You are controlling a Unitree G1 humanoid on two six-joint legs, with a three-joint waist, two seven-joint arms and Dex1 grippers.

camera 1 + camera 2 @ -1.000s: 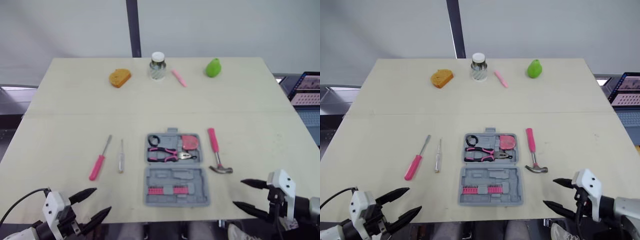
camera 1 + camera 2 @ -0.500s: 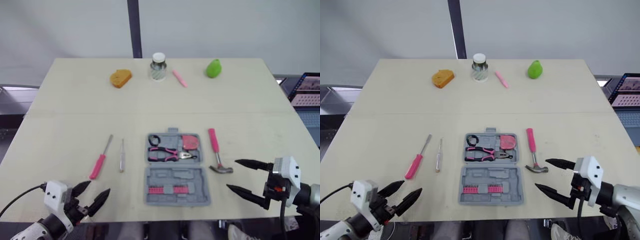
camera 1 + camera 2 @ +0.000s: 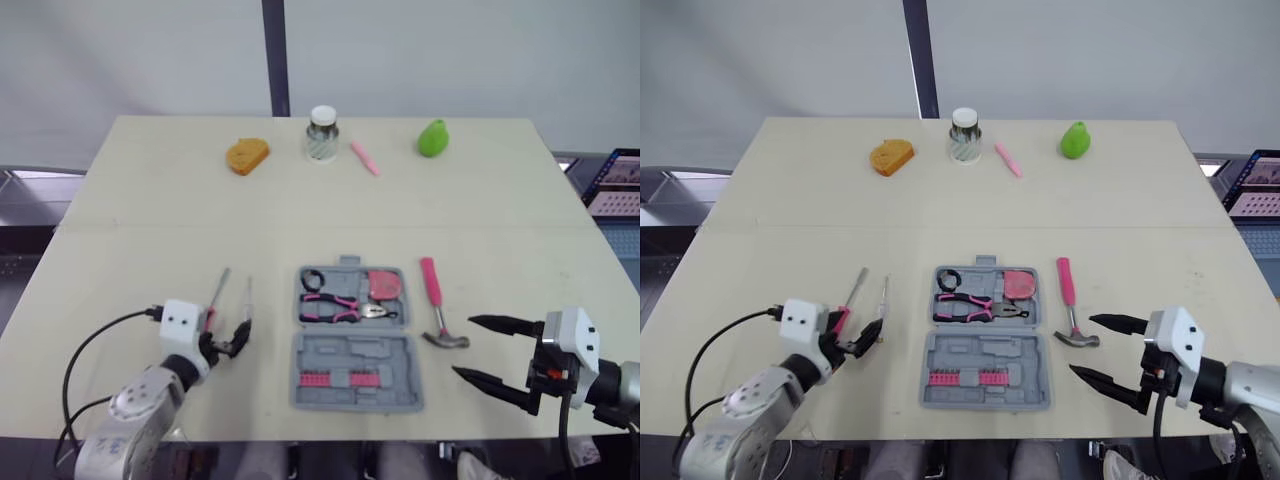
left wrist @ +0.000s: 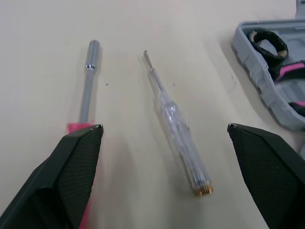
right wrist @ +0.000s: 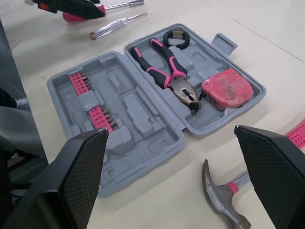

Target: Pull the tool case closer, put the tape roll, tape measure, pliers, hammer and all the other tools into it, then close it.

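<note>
Head view: left gripper [image 3: 225,338] spread wide, low over the pink screwdriver [image 3: 219,288] and clear screwdriver [image 3: 247,298]. Right gripper [image 3: 463,347] wide open too, just beside the hammer [image 3: 432,295]. Tool case [image 3: 350,352] lying open between them.

Left wrist view: straddles the clear one, one finger over the pink handle. Risks pinching both or rolling one away.

Right wrist view: pliers [image 5: 171,71], tape measure [image 5: 224,89] and tape roll [image 5: 175,37] already seated. Could knock the hammer head aside on closing in.

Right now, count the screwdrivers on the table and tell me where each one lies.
2. The pink-handled screwdriver and the clear-handled screwdriver lie side by side left of the tool case, by the left gripper. None seems hidden.
</note>
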